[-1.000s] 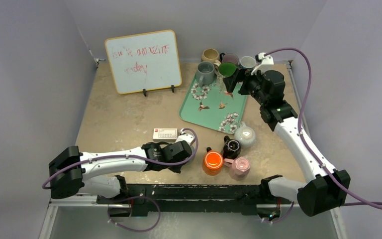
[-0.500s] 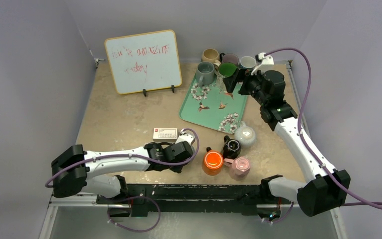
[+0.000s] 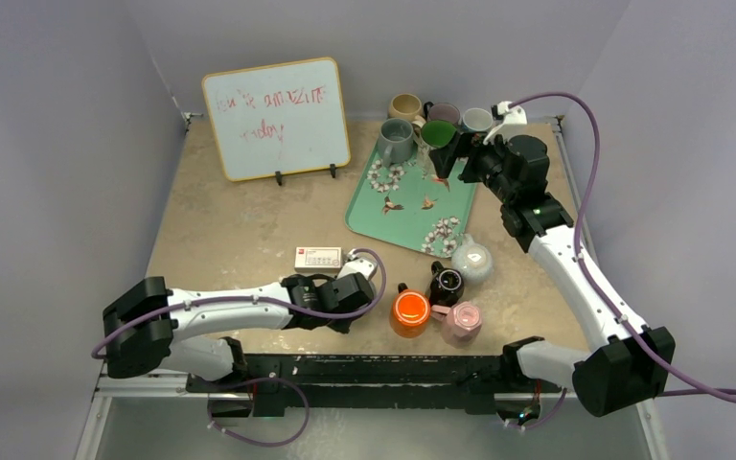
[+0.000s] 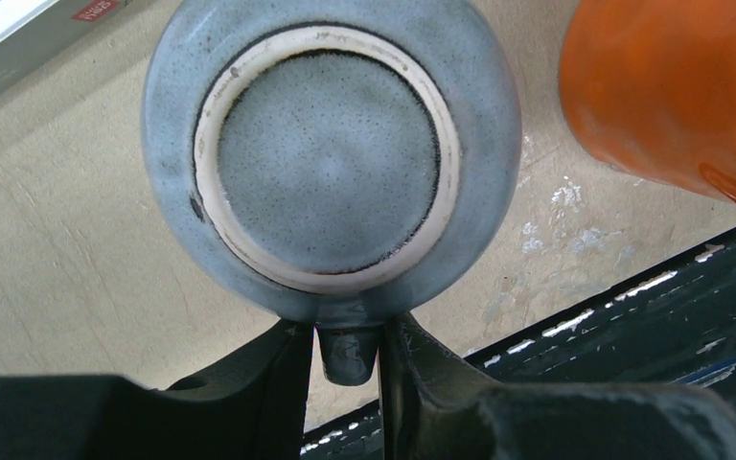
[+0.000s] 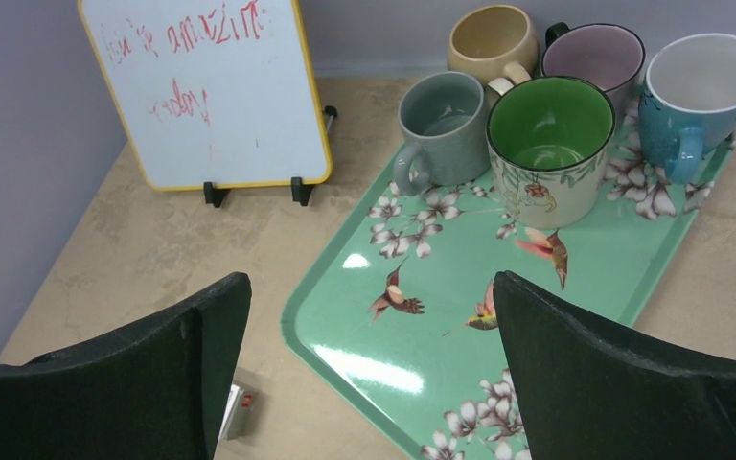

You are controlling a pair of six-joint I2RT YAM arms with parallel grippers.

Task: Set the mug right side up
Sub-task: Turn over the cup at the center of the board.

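Left wrist view: the blue-grey mug (image 4: 331,158) is being shown with its base toward the camera, so it is being judged as not yet turned. Whether it is resting on the table (image 4: 67,240) or lifted cannot be told. Its handle (image 4: 347,350) is between the fingers of the left gripper (image 4: 345,369), which are partly open and not yet closed on it. The grasp seems not yet done, and the turning and the setting down are still being awaited.

Top external view: the left gripper is being held low near the front edge, just beside the orange mug (image 3: 410,309), and the blue-grey mug is being hidden under it.

Right wrist view: the right gripper (image 5: 372,287) is being held wide apart over the tray (image 5: 575,278), and nothing is being carried.
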